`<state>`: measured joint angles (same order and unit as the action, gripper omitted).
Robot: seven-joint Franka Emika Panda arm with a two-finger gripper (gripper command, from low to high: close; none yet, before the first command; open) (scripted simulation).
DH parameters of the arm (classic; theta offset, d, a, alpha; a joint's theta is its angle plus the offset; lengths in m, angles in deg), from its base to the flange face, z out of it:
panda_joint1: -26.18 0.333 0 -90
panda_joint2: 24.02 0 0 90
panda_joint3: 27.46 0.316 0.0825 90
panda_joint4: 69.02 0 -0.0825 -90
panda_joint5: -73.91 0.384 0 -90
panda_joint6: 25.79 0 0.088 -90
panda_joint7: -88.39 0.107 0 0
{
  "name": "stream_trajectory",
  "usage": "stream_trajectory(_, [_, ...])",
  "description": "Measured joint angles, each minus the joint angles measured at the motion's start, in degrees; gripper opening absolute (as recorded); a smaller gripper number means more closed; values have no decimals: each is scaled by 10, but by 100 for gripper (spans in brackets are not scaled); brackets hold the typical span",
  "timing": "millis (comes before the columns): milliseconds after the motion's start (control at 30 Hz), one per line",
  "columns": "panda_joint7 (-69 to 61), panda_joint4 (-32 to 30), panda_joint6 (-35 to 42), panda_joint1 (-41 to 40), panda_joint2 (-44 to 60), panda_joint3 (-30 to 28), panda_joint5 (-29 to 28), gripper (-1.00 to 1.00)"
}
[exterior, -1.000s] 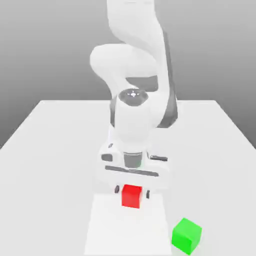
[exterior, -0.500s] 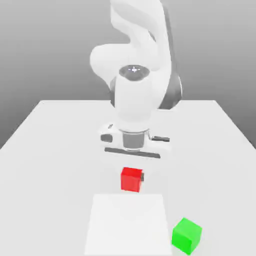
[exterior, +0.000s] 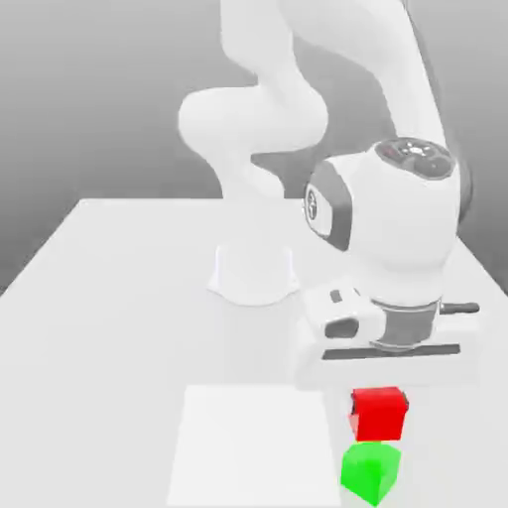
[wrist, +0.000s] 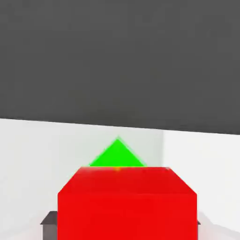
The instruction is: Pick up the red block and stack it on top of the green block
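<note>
Above green block [exterior: 371, 472], fingers [wrist: 50, 226] closed on red block [exterior: 379, 415], gripping opposite sides.

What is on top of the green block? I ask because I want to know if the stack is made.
The red block is over the green block, gripped; whether they touch is unclear. The green block's top is partly covered.

No text, label, brand, number or sign can be read anywhere, on the gripper [exterior: 380, 409] or on anything around or below it.
</note>
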<state>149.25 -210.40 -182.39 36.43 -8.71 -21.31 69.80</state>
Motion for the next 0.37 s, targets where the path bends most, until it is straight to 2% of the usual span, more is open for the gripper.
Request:
stream_trajectory(233, [1,1,-3,0,4,-1,-1,100])
stream_trajectory(367, [-13,-2,61,-4,-63,8,19,100])
